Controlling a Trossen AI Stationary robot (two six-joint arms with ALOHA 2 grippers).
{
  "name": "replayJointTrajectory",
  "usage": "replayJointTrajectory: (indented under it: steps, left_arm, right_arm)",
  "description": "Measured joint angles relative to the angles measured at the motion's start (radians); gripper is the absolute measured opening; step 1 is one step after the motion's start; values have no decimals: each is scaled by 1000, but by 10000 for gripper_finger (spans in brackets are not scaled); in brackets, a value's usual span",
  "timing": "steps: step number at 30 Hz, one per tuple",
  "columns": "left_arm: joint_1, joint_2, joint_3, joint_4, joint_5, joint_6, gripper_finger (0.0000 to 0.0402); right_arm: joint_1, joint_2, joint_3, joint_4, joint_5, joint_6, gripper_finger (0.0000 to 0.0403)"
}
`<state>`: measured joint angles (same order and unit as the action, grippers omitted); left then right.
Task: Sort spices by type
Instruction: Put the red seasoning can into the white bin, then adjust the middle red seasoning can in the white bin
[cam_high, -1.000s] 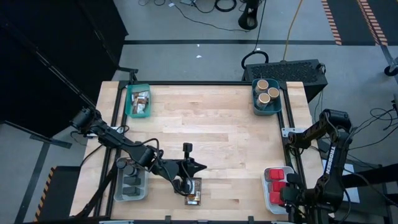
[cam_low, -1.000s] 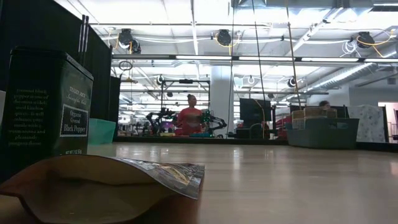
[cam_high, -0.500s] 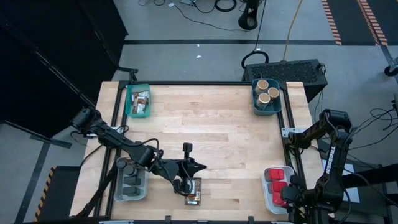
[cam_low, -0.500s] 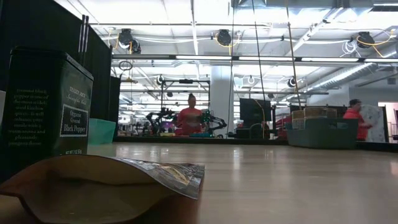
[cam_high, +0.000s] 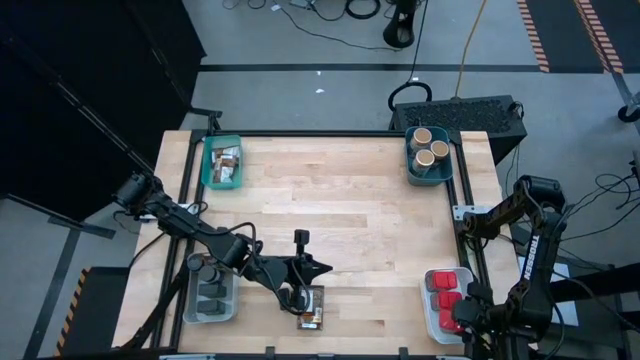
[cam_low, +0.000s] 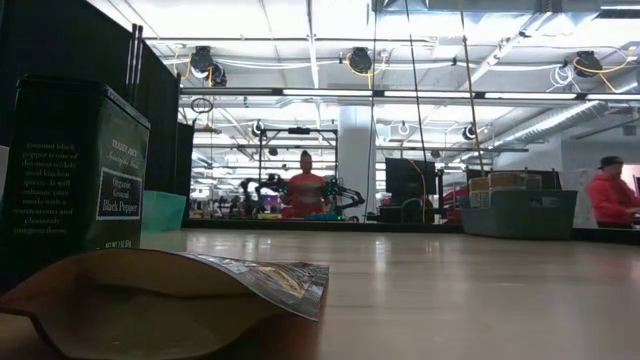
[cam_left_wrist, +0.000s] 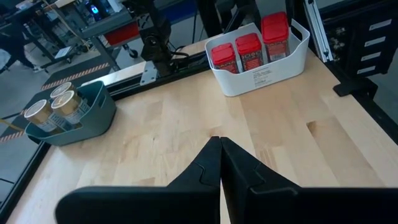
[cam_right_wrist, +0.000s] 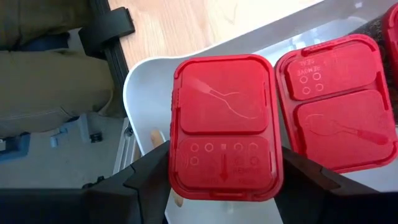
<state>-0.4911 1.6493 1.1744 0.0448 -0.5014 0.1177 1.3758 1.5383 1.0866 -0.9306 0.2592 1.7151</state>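
Red tins upright in white bin.
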Motion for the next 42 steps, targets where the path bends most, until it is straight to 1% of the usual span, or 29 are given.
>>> replayJointTrajectory:
  steps: [3, 9, 14, 20, 23, 25, 27, 33, 34, 37, 39, 42]
  left_arm:
    - [0, 0, 0, 0, 0, 0, 6]
    - [0, 0, 0, 0, 0, 1, 6]
    - [0, 0, 0, -1, 0, 6, 6]
    - [0, 0, 0, 0, 0, 51, 6]
    - [0, 0, 0, 0, 0, 59, 6]
    - [0, 0, 0, 0, -1, 70, 6]
    - [0, 0, 0, 0, 0, 73, 6]
    - [0, 0, 0, -1, 0, 82, 6]
    - [0, 0, 0, -1, 0, 82, 6]
    - [0, 0, 0, -1, 0, 82, 6]
    - [0, 0, 0, -1, 0, 82, 6]
    - [0, 0, 0, -1, 0, 82, 6]
  right_arm:
    - [0, 0, 0, 8, -1, -17, 226]
    - [0, 0, 0, 47, -2, -102, 226]
    - [0, 0, 0, 50, 4, -106, 226]
    - [-2, 0, 0, 51, 4, -112, 226]
    - [-14, -1, 0, 21, 0, -57, 229]
    - [-20, -1, 0, -17, 0, -16, 236]
    - [-22, -1, 0, -21, -2, -11, 248]
    - [-22, -1, 0, -20, -5, -85, 287]
    - [-22, -2, 0, -16, -17, -104, 290]
    - [-22, -9, 0, -17, -103, -154, 294]
    - [-22, -20, 0, -19, -150, -133, 294]
    - [-22, -43, 0, -15, -162, -78, 290]
